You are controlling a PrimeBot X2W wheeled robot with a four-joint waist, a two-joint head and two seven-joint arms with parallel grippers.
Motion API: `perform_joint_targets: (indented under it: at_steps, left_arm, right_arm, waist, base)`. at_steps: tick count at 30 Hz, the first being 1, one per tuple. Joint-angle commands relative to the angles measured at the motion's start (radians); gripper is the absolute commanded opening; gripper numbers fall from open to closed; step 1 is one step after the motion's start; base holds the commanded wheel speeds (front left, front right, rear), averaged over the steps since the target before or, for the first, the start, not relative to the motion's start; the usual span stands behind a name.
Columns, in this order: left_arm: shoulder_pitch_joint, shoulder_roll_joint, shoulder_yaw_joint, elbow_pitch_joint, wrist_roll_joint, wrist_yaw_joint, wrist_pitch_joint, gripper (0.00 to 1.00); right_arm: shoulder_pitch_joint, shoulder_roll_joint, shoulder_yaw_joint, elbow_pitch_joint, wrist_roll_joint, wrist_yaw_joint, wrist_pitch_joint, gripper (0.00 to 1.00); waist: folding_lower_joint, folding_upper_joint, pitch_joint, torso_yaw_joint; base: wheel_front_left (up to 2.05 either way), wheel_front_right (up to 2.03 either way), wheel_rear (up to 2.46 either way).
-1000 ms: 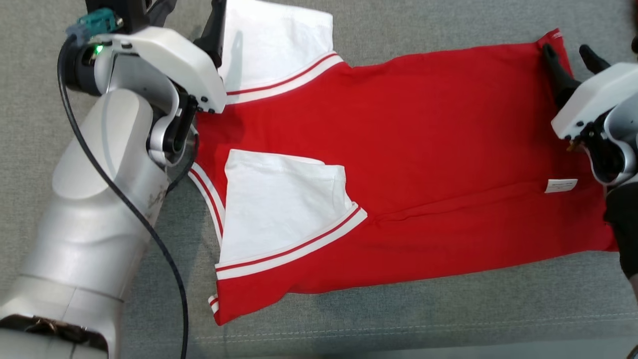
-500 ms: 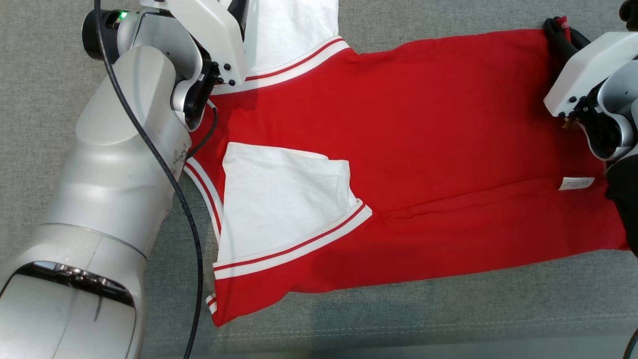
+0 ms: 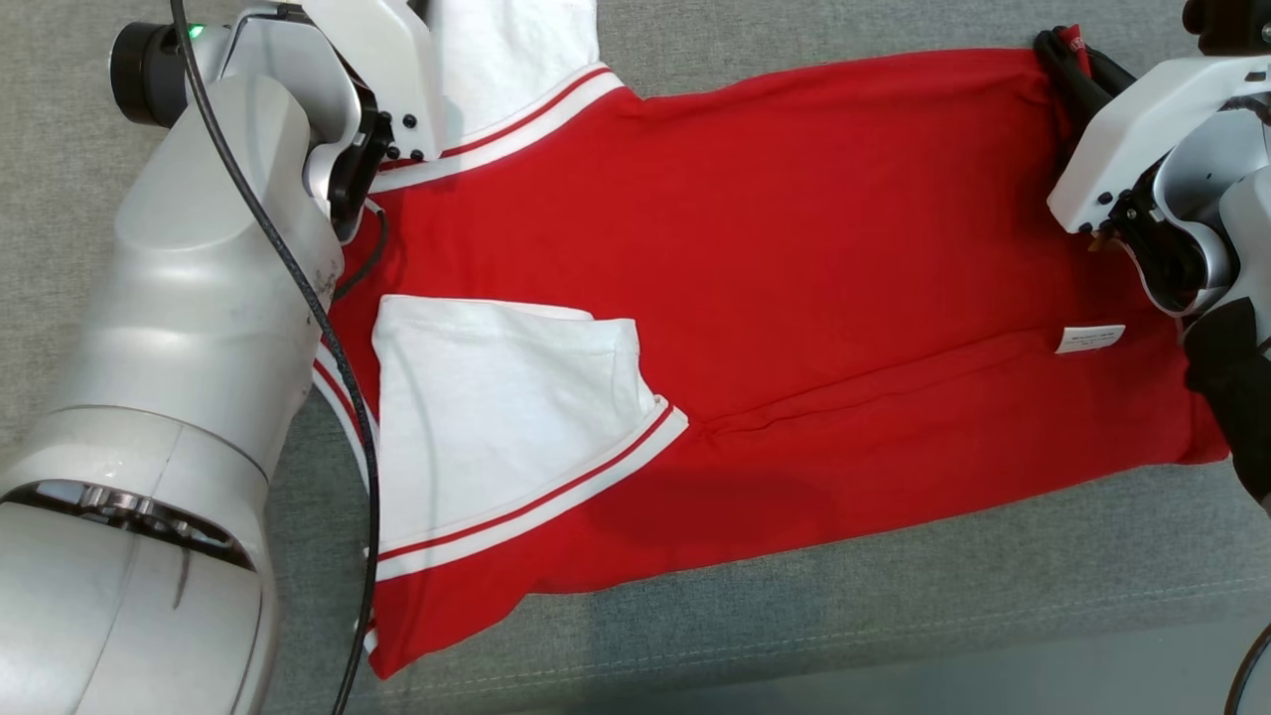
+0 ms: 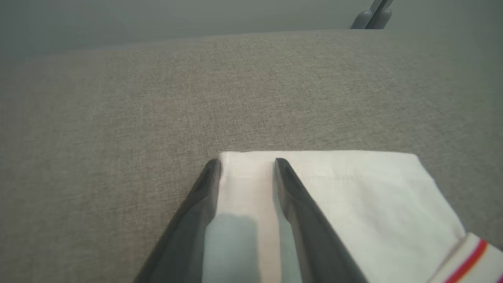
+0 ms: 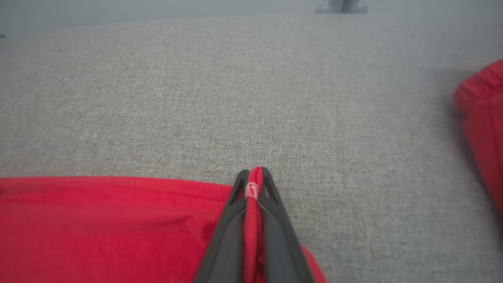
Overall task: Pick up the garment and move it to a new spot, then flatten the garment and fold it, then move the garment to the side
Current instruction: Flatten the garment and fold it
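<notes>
The garment (image 3: pixel 794 248) is a red shirt with white sleeves, spread flat on the grey cushion (image 3: pixel 894 596). Its near sleeve (image 3: pixel 496 407) is folded onto the red body. Its far sleeve (image 3: pixel 516 60) lies at the top left. My left gripper (image 4: pixel 247 163) is open, its two fingers spread over the far sleeve (image 4: pixel 334 196) at its outer corner. My right gripper (image 3: pixel 1067 60) is shut on the garment's far right hem corner. In the right wrist view a strip of red cloth is pinched between the fingers of the right gripper (image 5: pixel 254 173).
A white label (image 3: pixel 1090 339) sits on the shirt near the right hem. A black cable (image 3: pixel 338 397) hangs along my left arm. The cushion's seam (image 3: pixel 794 645) runs along the front. Another red fold (image 5: pixel 483 118) shows at the right wrist view's right edge.
The right gripper has closed on the hem corner. The left arm has reached further out over the far sleeve. The head camera has shifted, so the whole picture sits further left.
</notes>
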Motion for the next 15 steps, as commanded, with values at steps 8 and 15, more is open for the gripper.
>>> perform_joint_targets:
  at_steps: [8, 15]
  left_arm:
    - [-0.048, 0.049, -0.001, 0.016, 0.015, 0.026, -0.028, 0.0]
    - [-0.045, 0.055, 0.017, -0.017, -0.007, -0.03, -0.193, 0.0]
  right_arm:
    - [-0.018, -0.016, 0.043, -0.011, 0.029, -0.003, -0.023, 0.0]
    - [-0.026, -0.033, 0.041, 0.005, 0.046, -0.003, -0.11, 0.0]
  waist:
    - [0.0, 0.0, 0.005, -0.013]
    - [0.0, 0.0, -0.015, 0.017]
  base:
    - [0.0, 0.0, 0.0]
    - [0.0, 0.0, 0.0]
